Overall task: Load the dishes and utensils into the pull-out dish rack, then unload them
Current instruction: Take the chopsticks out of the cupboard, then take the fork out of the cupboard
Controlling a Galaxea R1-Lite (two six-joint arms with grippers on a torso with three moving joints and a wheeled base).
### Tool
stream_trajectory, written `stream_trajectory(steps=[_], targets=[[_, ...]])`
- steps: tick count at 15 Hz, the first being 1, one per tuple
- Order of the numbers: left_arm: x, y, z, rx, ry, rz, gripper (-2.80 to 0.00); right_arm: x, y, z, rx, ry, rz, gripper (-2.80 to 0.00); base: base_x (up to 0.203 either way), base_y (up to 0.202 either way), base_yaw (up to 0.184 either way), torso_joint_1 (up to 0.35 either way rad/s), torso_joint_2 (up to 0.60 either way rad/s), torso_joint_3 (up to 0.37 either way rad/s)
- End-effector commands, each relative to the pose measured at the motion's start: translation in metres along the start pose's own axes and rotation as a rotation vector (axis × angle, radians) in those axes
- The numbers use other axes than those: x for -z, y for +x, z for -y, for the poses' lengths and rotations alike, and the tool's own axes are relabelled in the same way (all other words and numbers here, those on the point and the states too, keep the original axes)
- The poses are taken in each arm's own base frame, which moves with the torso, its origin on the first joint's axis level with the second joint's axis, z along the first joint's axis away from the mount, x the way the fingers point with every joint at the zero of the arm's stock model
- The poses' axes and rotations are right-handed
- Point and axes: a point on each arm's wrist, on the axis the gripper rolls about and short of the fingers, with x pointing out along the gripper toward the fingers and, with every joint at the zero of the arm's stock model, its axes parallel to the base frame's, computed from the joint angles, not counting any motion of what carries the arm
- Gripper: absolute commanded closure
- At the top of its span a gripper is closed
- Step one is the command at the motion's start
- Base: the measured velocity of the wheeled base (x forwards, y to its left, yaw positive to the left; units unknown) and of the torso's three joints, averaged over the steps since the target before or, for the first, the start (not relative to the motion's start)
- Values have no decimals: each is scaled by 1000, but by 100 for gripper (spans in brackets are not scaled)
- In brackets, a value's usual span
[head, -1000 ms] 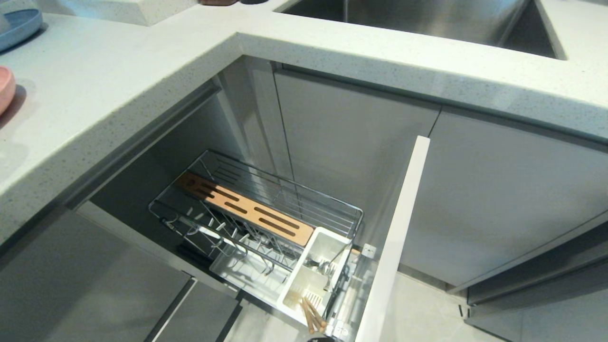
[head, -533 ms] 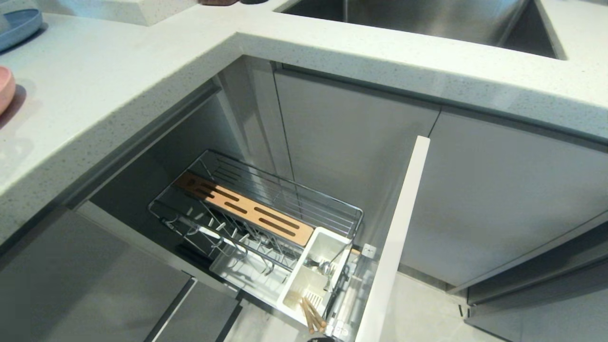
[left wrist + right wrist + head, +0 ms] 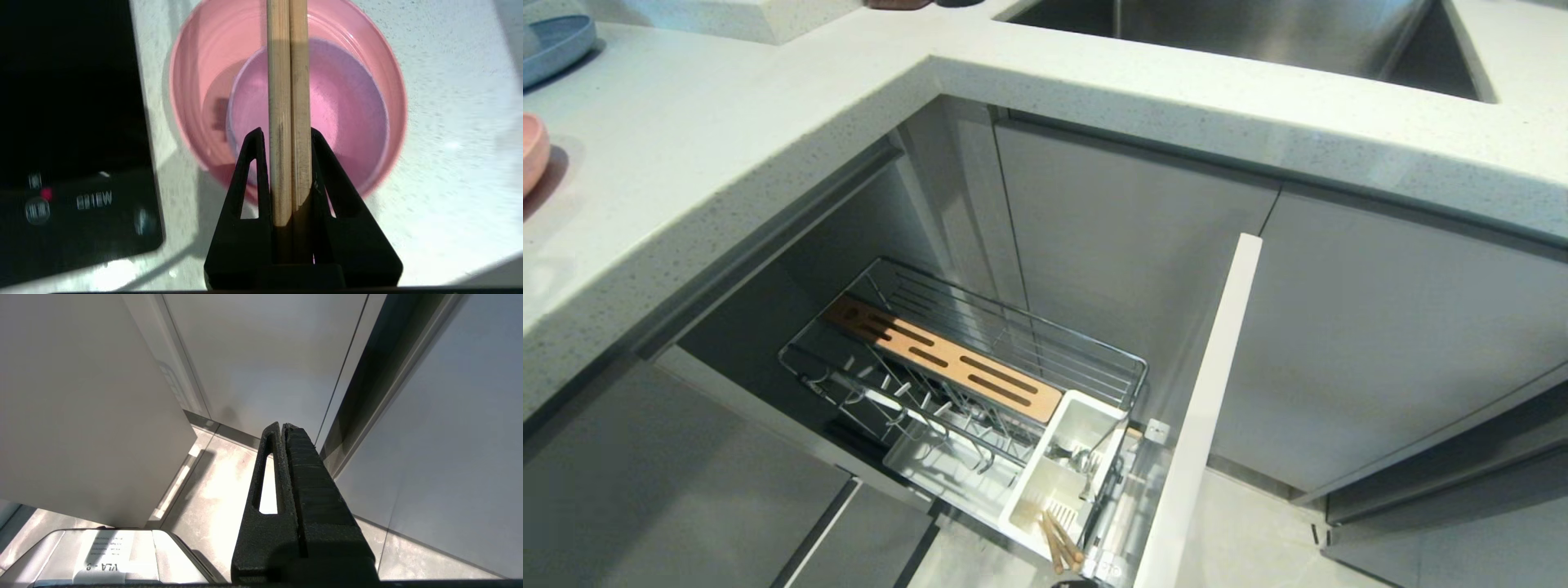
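Note:
In the left wrist view my left gripper [image 3: 284, 132] is shut on a pair of light wooden chopsticks [image 3: 288, 73], which run straight out past the fingertips. Directly beyond them a pink bowl [image 3: 351, 106] sits on the speckled counter. The head view shows neither arm. There, the pull-out dish rack [image 3: 980, 367] stands open below the counter, its plate prongs bare. Its white caddy [image 3: 1054, 482] holds a metal fork [image 3: 1082, 461] and more wooden chopsticks [image 3: 1058, 543]. A pink dish [image 3: 533, 151] shows at the counter's far left edge. My right gripper [image 3: 282, 425] is shut on nothing, down by the cabinet fronts.
A black cooktop [image 3: 69, 122] lies beside the pink bowl. A blue plate [image 3: 556, 45] sits at the counter's back left. The steel sink [image 3: 1241, 33] is at the back. The rack's white door front [image 3: 1201, 408] juts out on its right side.

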Motion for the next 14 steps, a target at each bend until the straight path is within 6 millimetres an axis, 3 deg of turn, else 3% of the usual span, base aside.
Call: stream_trajectory(steps=[1, 5, 10, 14], targets=[[5, -17, -7, 12, -56, -5, 0, 0, 0, 0, -2, 0, -1, 0, 0, 0, 0, 0, 0, 0], [22, -26, -18, 7, -145, -62, 0, 0, 0, 0, -1, -1, -2, 0, 0, 0, 0, 0, 0, 0], [39, -14, -25, 73, -233, -243, 0, 0, 0, 0, -1, -1, -2, 0, 0, 0, 0, 0, 0, 0], [42, -3, -24, 139, -246, -311, 0, 0, 0, 0, -1, -1, -2, 0, 0, 0, 0, 0, 0, 0]])
